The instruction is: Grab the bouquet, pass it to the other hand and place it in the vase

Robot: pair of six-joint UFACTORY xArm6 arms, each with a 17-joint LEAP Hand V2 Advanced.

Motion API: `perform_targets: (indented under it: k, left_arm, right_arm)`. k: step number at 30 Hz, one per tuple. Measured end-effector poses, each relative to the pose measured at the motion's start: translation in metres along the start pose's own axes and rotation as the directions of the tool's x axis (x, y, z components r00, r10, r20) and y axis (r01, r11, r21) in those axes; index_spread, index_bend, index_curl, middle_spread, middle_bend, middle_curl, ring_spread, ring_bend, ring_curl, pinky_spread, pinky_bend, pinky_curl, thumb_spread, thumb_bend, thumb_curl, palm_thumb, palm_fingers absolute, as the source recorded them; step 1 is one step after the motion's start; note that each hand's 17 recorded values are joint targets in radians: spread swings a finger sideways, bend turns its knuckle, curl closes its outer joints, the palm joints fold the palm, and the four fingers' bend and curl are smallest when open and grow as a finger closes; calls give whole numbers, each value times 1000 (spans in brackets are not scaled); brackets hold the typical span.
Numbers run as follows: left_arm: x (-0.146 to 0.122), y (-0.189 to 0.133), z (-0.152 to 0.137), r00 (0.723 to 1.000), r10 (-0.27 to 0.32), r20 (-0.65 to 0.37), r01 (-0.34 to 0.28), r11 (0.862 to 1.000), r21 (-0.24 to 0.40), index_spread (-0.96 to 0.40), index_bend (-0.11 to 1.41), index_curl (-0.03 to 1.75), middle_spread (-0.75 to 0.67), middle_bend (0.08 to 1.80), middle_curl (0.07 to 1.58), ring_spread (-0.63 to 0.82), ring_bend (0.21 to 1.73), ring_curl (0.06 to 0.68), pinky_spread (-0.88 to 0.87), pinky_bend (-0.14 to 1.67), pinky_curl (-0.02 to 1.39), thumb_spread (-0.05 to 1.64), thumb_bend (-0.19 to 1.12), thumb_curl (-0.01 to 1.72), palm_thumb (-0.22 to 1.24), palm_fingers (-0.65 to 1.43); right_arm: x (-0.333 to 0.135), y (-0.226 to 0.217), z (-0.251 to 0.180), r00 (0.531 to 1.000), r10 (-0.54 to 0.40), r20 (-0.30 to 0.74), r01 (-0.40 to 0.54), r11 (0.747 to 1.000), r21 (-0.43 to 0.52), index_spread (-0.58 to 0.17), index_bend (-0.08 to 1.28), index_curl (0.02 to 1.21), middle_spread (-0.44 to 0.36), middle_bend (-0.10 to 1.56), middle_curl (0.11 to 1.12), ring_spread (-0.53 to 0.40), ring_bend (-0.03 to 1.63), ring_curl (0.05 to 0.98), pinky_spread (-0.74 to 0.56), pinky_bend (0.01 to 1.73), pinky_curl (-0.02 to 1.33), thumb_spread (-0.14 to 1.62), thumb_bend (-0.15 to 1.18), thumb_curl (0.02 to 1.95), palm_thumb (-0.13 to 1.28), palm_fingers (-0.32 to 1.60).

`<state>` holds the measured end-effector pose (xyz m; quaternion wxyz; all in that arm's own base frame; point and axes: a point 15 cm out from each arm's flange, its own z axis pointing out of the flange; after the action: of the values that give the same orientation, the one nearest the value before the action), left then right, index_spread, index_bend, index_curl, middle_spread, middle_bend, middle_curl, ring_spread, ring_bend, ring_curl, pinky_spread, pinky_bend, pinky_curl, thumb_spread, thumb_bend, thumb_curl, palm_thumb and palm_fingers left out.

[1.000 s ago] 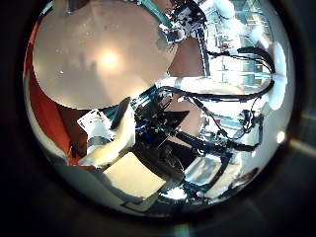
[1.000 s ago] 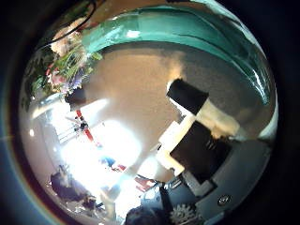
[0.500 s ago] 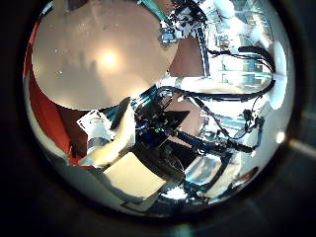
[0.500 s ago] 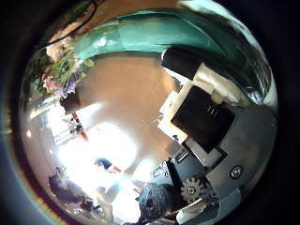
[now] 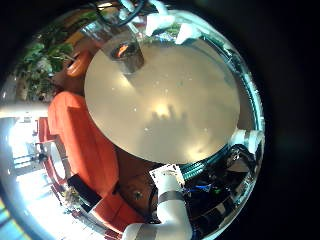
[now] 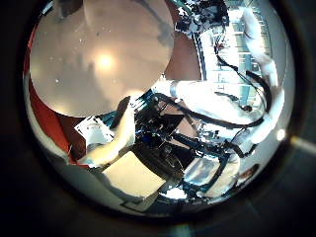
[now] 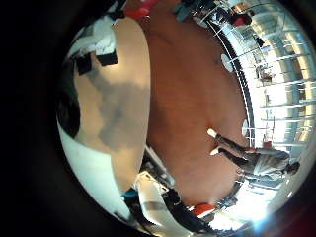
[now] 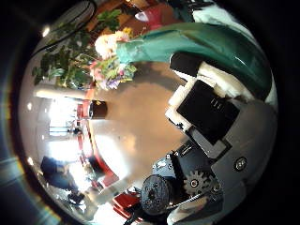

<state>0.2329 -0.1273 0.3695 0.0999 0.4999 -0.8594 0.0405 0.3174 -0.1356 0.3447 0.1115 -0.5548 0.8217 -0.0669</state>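
In the right thumb side palm view the bouquet [image 8: 111, 54] lies close across my right hand [image 8: 211, 141], its flowers at one end and its long paper wrap [image 8: 187, 39] running past the fingers [image 8: 202, 98], which curl against it. In the left little finger side palm view a glass vase [image 5: 122, 45] stands near the far rim of the round table [image 5: 170, 100]. My left hand [image 5: 172, 205] is over the table's near side; it also shows in the left thumb side palm view [image 6: 114, 148], fingers relaxed and holding nothing. The right arm [image 6: 217, 99] reaches across beside it.
A long seat [image 5: 85, 140] curves round the table's side. A leafy plant [image 8: 61, 66] stands behind the bouquet. The right little finger side palm view shows the table's edge [image 7: 123, 99] and open floor [image 7: 197, 109] beyond it.
The right thumb side view has swung: the bouquet's flowers and wrap now fill more of it, nearer the fingers. In the left thumb side view the right arm has come much closer.
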Motion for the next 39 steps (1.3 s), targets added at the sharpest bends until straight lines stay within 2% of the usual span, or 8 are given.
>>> perform_targets:
  k: [6, 13, 16, 21, 25, 28, 32, 39]
  left_arm:
    - [13, -21, -20, 997, 2, -74, 2, 999, 54, 89, 192, 364, 342, 198, 343, 499, 460, 201, 486, 184, 286, 1048, -25, 373, 480, 210]
    - [22, -37, -26, 985, -16, -173, 29, 997, 75, 68, 187, 371, 301, 210, 353, 468, 469, 200, 462, 183, 279, 1069, -24, 368, 476, 272]
    - [21, -45, -31, 979, -29, -201, 49, 994, 95, 63, 188, 375, 280, 215, 358, 450, 473, 198, 454, 184, 275, 1084, -24, 365, 468, 294]
    - [12, -65, -49, 972, -51, -229, 90, 982, 165, 57, 184, 378, 260, 217, 363, 423, 485, 198, 432, 186, 274, 1097, -26, 358, 444, 312]
    - [0, -80, -62, 961, -66, -269, 132, 963, 233, 64, 162, 371, 264, 216, 368, 407, 501, 199, 421, 195, 278, 1098, -69, 314, 269, 301]
    - [-9, -92, -65, 950, -68, -303, 161, 941, 296, 80, 160, 359, 269, 215, 368, 402, 521, 200, 417, 204, 284, 1084, -46, 293, 178, 303]
    - [-9, -102, -75, 922, -51, -383, 198, 914, 354, 85, 155, 347, 267, 227, 372, 395, 541, 201, 409, 210, 291, 1071, -33, 286, 141, 316]
    - [6, -117, -86, 859, 4, -513, 217, 903, 371, 95, 159, 331, 257, 247, 381, 374, 574, 202, 391, 219, 302, 1044, -28, 285, 116, 316]
  right_arm:
    - [-6, 10, -46, 974, 27, 227, -38, 998, 45, -255, 1161, 922, -146, 1338, 839, -189, 1479, 658, -194, 1448, 532, 879, 25, 804, 1151, 1152]
    - [-7, 15, -96, 864, 53, 500, -130, 984, 119, -236, 1176, 912, -135, 1355, 820, -184, 1484, 666, -195, 1421, 566, 875, 12, 872, 1151, 1150]
    - [-20, 15, -112, 778, 17, 628, -133, 981, 138, -231, 1179, 907, -133, 1364, 814, -182, 1483, 667, -196, 1411, 581, 869, 2, 901, 1144, 1149]
    - [-31, 21, -119, 579, -34, 815, -102, 988, 114, -226, 1189, 901, -130, 1373, 805, -182, 1484, 670, -199, 1394, 606, 872, -3, 944, 1140, 1146]
    - [-36, 24, -111, 431, -20, 902, -82, 995, 61, -222, 1197, 895, -128, 1378, 797, -182, 1487, 674, -202, 1381, 625, 871, -5, 975, 1131, 1147]
    - [-45, 28, -105, 362, -12, 932, -64, 997, 37, -219, 1200, 891, -127, 1381, 792, -182, 1486, 676, -205, 1375, 642, 870, -5, 996, 1127, 1147]
    - [-75, 41, -102, 272, -35, 962, 33, 999, 27, -216, 1207, 884, -126, 1385, 786, -182, 1485, 678, -199, 1364, 664, 870, -5, 1022, 1122, 1147]
    - [-121, 62, -90, 174, -41, 984, 191, 982, 7, -212, 1215, 872, -125, 1390, 778, -182, 1484, 681, -197, 1343, 698, 871, -5, 1060, 1115, 1146]
